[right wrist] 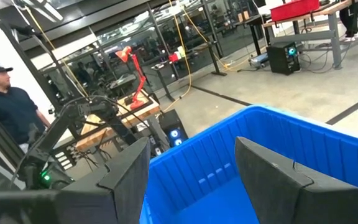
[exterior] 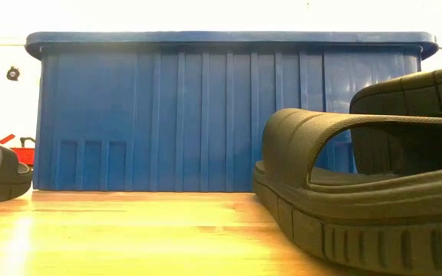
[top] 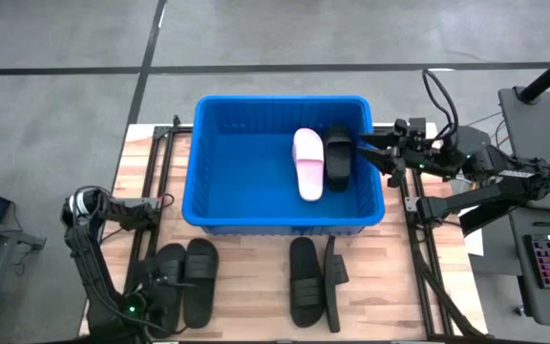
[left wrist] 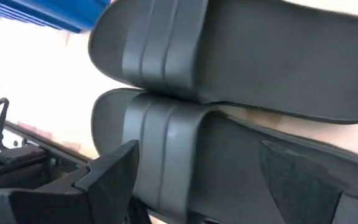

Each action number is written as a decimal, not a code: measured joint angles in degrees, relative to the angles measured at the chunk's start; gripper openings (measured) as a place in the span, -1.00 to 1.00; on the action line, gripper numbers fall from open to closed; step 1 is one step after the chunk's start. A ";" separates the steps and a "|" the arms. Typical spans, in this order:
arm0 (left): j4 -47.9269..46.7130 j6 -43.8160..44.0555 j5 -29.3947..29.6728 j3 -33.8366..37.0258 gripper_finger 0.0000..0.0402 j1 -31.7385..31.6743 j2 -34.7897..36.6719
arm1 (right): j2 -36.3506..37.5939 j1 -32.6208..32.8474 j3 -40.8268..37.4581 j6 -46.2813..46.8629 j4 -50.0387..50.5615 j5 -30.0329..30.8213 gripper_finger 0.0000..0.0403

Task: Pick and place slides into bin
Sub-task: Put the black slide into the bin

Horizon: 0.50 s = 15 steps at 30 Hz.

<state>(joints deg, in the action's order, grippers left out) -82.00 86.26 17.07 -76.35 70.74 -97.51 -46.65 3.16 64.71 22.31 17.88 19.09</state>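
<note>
Worktop: pale wooden worktop (top: pixel 256 277) on a grey floor; from my seat the high view takes in the whole of it, both arms included.
Bin: bright blue bin (top: pixel 199 162) on the far half of the worktop, ribbed walls, thick rim; in the low view its near wall (exterior: pixel 167 115) fills the background.
Bin contents: two slides side by side toward the right end, touching along their long edges. I read a pale pink-white slide (top: pixel 307 163) and, just to its right, a black slide (top: pixel 339 157). The rest of the bin floor is bare blue.
Left pair on worktop: two black slides in front of the bin's left corner, lying abreast, one (top: pixel 200 281) nearer the middle and one (top: pixel 165 272) partly under my left arm.
Right pair on worktop: one black slide (top: pixel 303 281) lying flat, and a second (top: pixel 332 283) just beside it standing on its edge.
Left claw: left claw (top: pixel 157 280) down over the left pair; the wrist view shows one dark finger (left wrist: pixel 107 180) beside the nearer slide's strap (left wrist: pixel 166 155), jaws apart, nothing gripped.
Right claw: right claw (right wrist: pixel 194 177) at the bin's right rim, pointing in over it; jaws partly open, empty, with blue wall visible between them.
Room: a person (right wrist: pixel 11 106) in a dark top stands beyond the worktop in the right wrist view.
</note>
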 joint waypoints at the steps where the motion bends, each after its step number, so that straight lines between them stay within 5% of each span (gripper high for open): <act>1: 0.02 0.13 -0.17 0.74 0.54 0.06 0.00 | -0.02 0.00 0.00 0.00 0.12 0.00 0.12; 15: 1.55 9.42 -6.26 10.97 0.54 -0.14 -1.86 | 0.00 0.00 0.00 -0.24 1.28 -0.01 0.12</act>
<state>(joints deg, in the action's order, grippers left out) -80.44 95.69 10.81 -65.38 70.61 -99.37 -46.65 3.16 64.71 22.06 19.16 19.08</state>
